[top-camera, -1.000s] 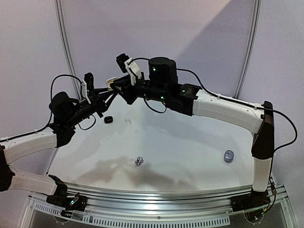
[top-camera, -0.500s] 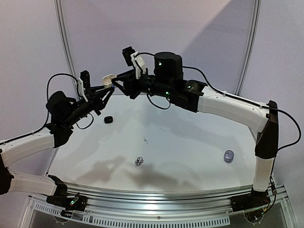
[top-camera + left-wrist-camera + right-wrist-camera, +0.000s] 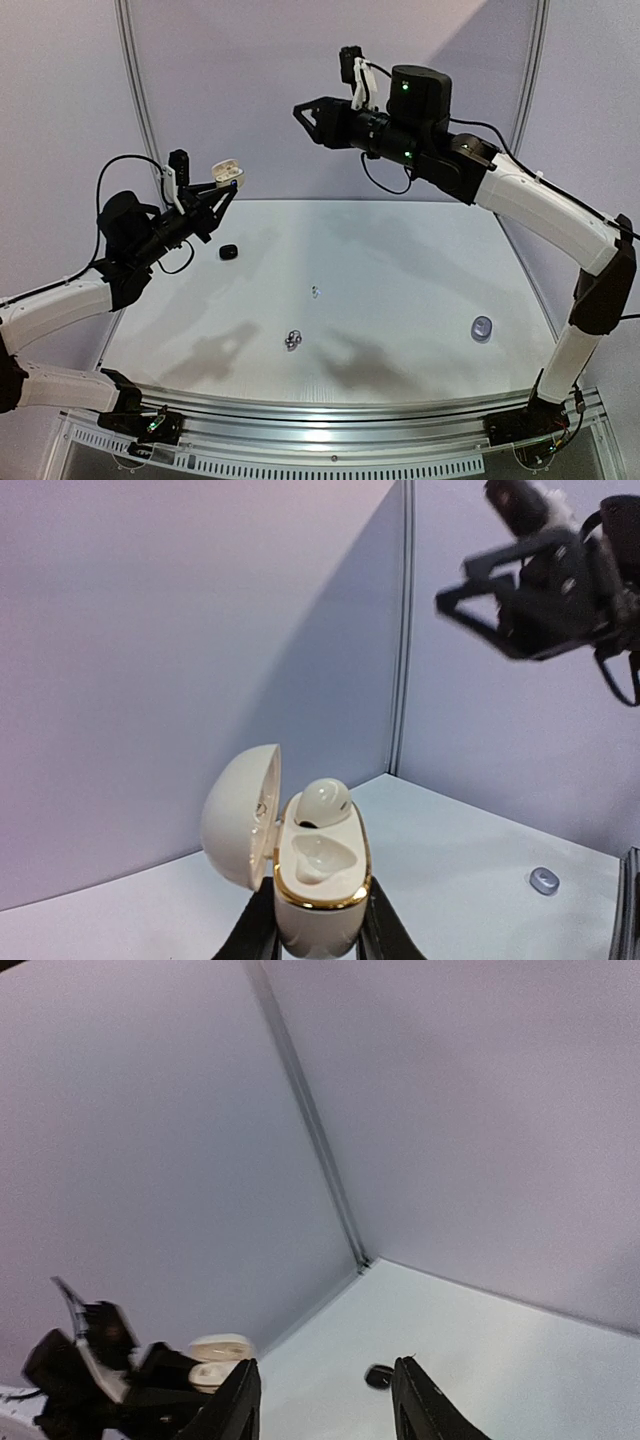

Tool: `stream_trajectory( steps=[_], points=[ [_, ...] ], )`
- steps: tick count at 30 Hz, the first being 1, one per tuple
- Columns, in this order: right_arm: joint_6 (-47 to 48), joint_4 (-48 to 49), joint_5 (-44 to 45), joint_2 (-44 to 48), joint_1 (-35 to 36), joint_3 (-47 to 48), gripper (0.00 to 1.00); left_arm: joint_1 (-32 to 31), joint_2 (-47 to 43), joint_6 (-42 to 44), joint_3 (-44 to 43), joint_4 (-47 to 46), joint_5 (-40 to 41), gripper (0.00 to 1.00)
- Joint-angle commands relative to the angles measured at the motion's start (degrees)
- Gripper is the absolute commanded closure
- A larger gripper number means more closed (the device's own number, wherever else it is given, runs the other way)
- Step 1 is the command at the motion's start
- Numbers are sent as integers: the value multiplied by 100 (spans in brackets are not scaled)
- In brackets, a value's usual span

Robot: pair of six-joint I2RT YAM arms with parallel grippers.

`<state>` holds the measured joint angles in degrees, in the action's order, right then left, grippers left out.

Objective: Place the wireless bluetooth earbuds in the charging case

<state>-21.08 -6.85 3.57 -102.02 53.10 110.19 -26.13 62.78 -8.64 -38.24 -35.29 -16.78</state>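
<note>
White charging case (image 3: 318,880), gold rim, lid hinged open, one white earbud (image 3: 325,800) seated, second slot empty; left gripper (image 3: 316,920) clamps its base, held aloft at left. Empty right gripper (image 3: 308,122) raised high, jaws apart. Glossy white table (image 3: 400,270); pale lilac walls (image 3: 220,80).

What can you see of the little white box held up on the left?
The case is cream plastic, pebble-shaped, with a gold rim. Its lid stands open to the left. One white earbud sits in the far socket; the near socket is empty. It is upright, held in the air, pinched by the left end effector.
</note>
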Motion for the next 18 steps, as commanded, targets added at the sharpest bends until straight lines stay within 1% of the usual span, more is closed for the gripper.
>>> stream_trajectory(
  steps=[1, 4, 6, 8, 9, 11, 14, 17, 18],
  points=[
    [-908, -2413, 1324, -859, -235, 131, 46, 68, -141, 70, -17, 119, 227, 100],
    [-1057, -3291, 1104, -1705, -238, 785, 35, 67, -174, 103, -8, 189, 269, 100],
    [-1158, -3860, 914, -2253, -239, 1302, 32, 79, -187, 107, 0, 222, 271, 100],
    [-1235, -4250, 799, -2843, -240, 1710, 32, 76, -183, 107, 1, 241, 267, 100],
    [-1252, -4339, 723, -3089, -239, 1806, 33, 81, -179, 100, 1, 242, 259, 100],
    [-1264, -4282, 527, -3419, -234, 1835, 37, 76, -170, 85, -8, 244, 239, 100],
    [-1242, -4149, 395, -3721, -223, 1839, 42, 79, -140, 66, -16, 246, 202, 100],
    [-1207, -4071, 343, -3890, -227, 1835, 50, 81, -127, 59, -34, 249, 179, 100],
    [-1190, -4043, 305, -3963, -224, 1831, 50, 79, -122, 62, -34, 257, 176, 100]
  ],
)
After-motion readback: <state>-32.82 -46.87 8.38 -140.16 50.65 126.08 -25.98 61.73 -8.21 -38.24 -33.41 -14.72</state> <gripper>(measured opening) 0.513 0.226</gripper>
